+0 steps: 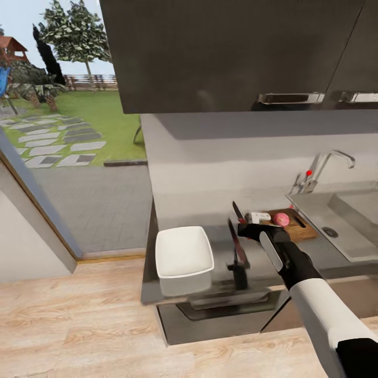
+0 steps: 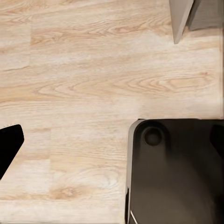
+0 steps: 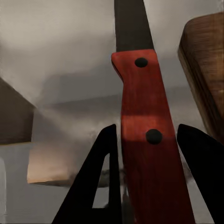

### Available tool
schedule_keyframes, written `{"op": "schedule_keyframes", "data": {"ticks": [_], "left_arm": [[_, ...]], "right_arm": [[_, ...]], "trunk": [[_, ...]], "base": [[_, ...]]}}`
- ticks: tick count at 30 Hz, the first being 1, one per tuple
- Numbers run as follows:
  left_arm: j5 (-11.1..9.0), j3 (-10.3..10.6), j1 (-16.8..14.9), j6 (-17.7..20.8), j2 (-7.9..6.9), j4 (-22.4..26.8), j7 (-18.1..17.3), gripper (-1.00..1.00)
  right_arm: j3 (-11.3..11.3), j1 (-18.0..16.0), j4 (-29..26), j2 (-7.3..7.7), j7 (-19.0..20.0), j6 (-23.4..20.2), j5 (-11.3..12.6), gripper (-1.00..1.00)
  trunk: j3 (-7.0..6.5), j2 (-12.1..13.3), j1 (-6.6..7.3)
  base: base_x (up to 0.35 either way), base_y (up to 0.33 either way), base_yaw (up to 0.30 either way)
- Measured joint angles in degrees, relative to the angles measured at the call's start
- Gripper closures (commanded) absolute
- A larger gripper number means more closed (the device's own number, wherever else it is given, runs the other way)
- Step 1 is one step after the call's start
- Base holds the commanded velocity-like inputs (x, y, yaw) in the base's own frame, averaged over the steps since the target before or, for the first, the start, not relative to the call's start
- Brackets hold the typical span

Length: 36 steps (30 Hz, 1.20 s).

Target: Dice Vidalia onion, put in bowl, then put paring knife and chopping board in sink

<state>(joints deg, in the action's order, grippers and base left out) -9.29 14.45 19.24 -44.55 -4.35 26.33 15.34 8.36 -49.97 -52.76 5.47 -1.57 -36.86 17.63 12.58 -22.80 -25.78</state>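
At the left of the head view, wooden floor runs under a window onto a garden. Left of centre, the white bowl sits on the grey countertop near its front edge. Just right of centre, the right gripper holds the paring knife, dark blade pointing up and away; in the right wrist view the red handle stands between the two dark fingers, jaws clamped on it. Right of the gripper lies the chopping board with the Vidalia onion resting on it, seemingly whole. At the far right are the sink and its faucet. The left wrist view shows floor and a dark base; whether the left gripper's jaws are apart cannot be told.
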Motion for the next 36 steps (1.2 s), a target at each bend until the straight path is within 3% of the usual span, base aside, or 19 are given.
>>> {"op": "schedule_keyframes", "data": {"ticks": [12, 15, 17, 19, 22, 26, 28, 30, 36], "left_arm": [[0.02, 0.00, 0.00, 0.00, 0.02, -0.49, 0.01, -1.00], [0.02, 0.01, 0.00, -0.01, 0.02, -0.52, 0.01, -1.00], [0.02, 0.01, 0.00, -0.01, 0.03, -0.52, 0.02, -1.00], [0.02, 0.00, 0.00, -0.01, 0.03, -0.54, 0.00, -1.00], [0.02, 0.00, 0.00, 0.00, 0.03, -0.58, -0.02, -1.00], [0.02, 0.00, -0.01, 0.00, 0.03, -0.62, -0.01, -1.00], [0.02, 0.00, -0.01, 0.00, 0.03, -0.64, -0.04, -1.00], [0.02, 0.00, -0.01, 0.00, 0.03, -0.67, -0.02, -1.00], [-0.01, 0.00, -0.01, 0.00, 0.03, -0.63, -0.01, -1.00]], "right_arm": [[0.65, 0.00, -0.93, -0.08, 0.09, 0.01, -0.04, 1.00], [4.26, 0.00, -5.76, 0.01, -0.22, -0.09, -0.15, 1.00], [9.02, 0.01, -11.37, 0.34, -0.70, -0.33, -1.25, 1.00], [11.88, 0.02, -14.20, 0.30, -1.90, -0.67, -4.12, 1.00], [14.39, 0.02, -16.51, -0.27, -5.65, -2.01, -11.75, 1.00], [16.17, 0.02, -17.62, -3.16, -9.74, -3.10, -22.56, 1.00], [16.82, 0.03, -17.81, -4.76, -10.12, -3.58, -32.03, 1.00], [16.99, 0.02, -17.85, -5.03, -10.29, -3.68, -34.39, 1.00], [17.16, 0.02, -17.88, -5.36, -10.35, -4.31, -35.47, 1.00]], "trunk": [[-1.00, 0.00, 0.02], [-1.06, -0.01, 0.03], [-1.08, -0.01, 0.03], [-1.08, 0.00, 0.03], [-1.08, 0.00, 0.03], [-1.08, 0.00, 0.03], [-1.08, 0.00, 0.03], [-1.08, 0.00, 0.02], [-1.08, 0.00, 0.03]], "base": [[-0.223, -0.138, 0.000], [-0.020, -0.017, 0.000], [-0.005, -0.028, 0.000], [-0.002, -0.119, 0.000], [-0.001, -0.229, 0.000], [0.000, -0.294, 0.000], [-0.037, -0.316, 0.000], [-0.076, -0.318, 0.000], [-0.039, -0.319, 0.000]]}}
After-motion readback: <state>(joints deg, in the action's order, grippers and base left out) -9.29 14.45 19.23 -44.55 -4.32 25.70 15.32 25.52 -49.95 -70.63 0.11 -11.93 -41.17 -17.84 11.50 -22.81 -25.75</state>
